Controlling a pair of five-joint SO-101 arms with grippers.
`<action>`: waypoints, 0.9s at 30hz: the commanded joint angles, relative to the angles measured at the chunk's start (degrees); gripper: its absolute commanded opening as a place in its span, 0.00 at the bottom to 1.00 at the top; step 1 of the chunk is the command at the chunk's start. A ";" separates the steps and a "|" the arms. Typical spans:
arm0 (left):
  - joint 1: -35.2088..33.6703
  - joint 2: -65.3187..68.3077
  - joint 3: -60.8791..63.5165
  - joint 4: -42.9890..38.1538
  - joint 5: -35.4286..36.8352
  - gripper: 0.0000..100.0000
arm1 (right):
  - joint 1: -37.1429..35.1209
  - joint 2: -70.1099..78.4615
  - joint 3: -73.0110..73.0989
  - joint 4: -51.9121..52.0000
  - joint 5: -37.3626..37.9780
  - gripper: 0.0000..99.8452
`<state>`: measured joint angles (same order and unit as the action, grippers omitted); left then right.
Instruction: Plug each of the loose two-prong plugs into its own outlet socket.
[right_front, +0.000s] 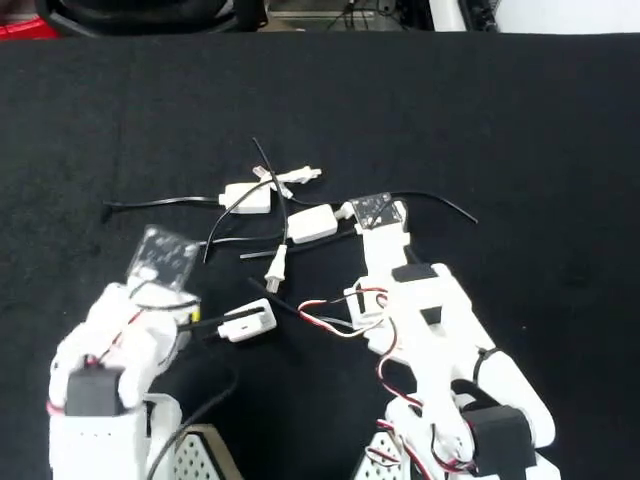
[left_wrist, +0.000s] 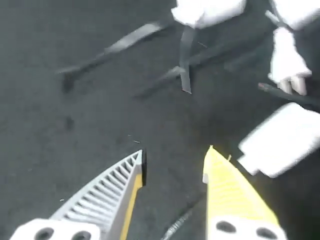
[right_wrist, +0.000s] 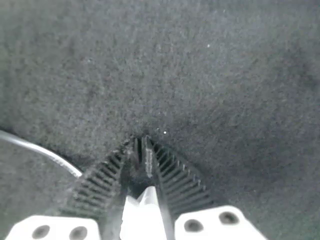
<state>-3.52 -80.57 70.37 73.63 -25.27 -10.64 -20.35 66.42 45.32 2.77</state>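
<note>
Three white outlet sockets lie on the black cloth: one at the back (right_front: 245, 197), one in the middle (right_front: 312, 222) and a near one (right_front: 248, 320). A loose white two-prong plug (right_front: 275, 265) lies between them, and another (right_front: 290, 178) lies behind. My right gripper (right_front: 376, 212) stands just right of the middle socket, pointing down at the cloth. It (right_wrist: 141, 142) is shut on a white plug (right_wrist: 142, 212). My left gripper (left_wrist: 175, 152) is open above bare cloth, with the near socket (left_wrist: 282, 140) just beside its yellow finger (left_wrist: 225, 185). The loose plug (left_wrist: 287, 65) lies beyond it.
Thin black cables (right_front: 160, 204) run among the sockets and out to the left, and one cable (right_front: 440, 205) trails right of my right gripper. The black cloth (right_front: 540, 130) covers the whole table. Both arm bases stand at the near edge.
</note>
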 joint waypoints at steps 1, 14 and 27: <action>6.20 16.79 -9.54 -2.55 -2.81 0.21 | 0.53 0.92 3.74 2.81 -0.35 0.03; 15.16 40.53 -8.31 -14.42 -15.82 0.28 | -0.09 0.92 3.74 2.81 -0.18 0.03; 18.24 40.97 0.92 -33.32 -4.66 0.28 | -0.09 0.92 3.74 2.81 -0.09 0.03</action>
<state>13.71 -40.04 71.43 43.82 -31.87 -10.64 -20.35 66.42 45.32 2.77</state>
